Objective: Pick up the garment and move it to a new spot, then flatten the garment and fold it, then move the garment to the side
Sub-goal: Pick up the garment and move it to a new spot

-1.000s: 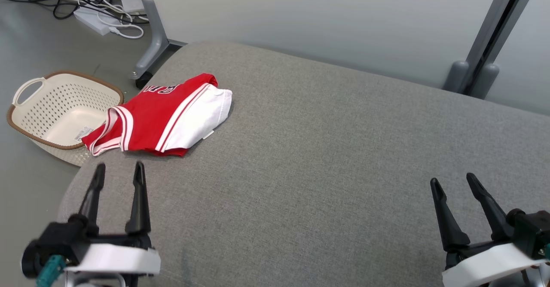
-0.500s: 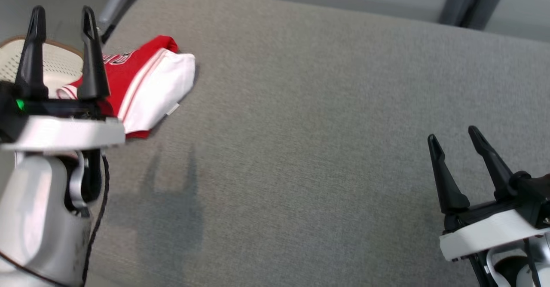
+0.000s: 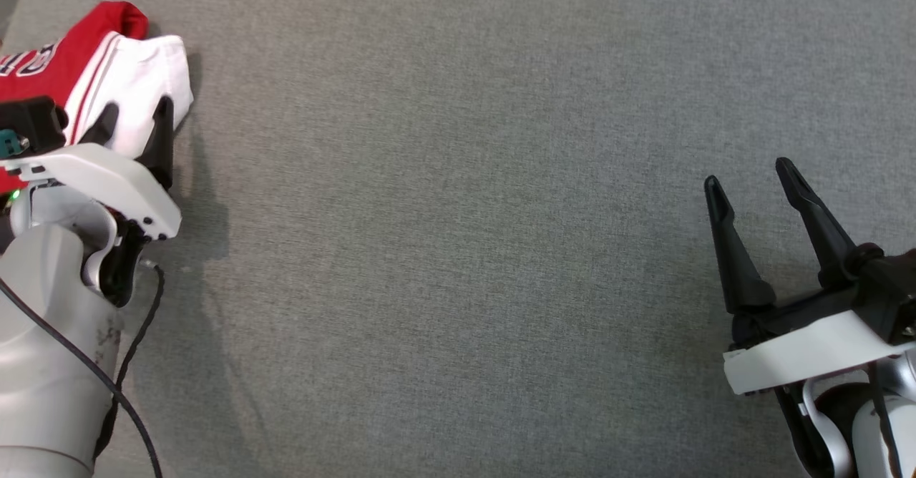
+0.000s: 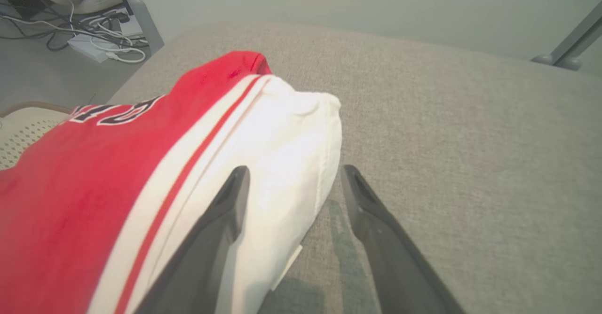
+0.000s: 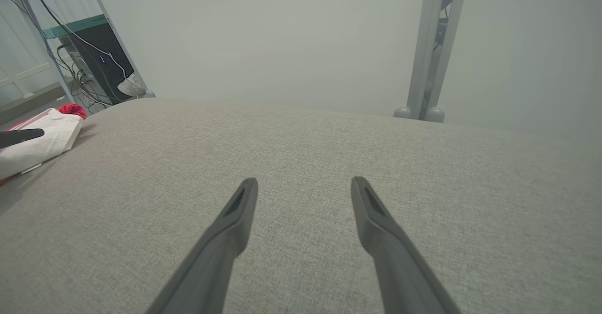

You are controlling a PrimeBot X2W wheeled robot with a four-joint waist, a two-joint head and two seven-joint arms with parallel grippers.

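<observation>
The left gripper [image 4: 294, 173], jaws apart astride the white edge of the garment [image 4: 117, 163], probably needed to sink lower and pinch every layer there, not just the top

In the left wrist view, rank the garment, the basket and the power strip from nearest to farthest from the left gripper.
1. garment: right at the left gripper, white edge showing between its open fingers.
2. basket: left edge, beyond the garment.
3. power strip: upper left, on the floor among cables.
</observation>
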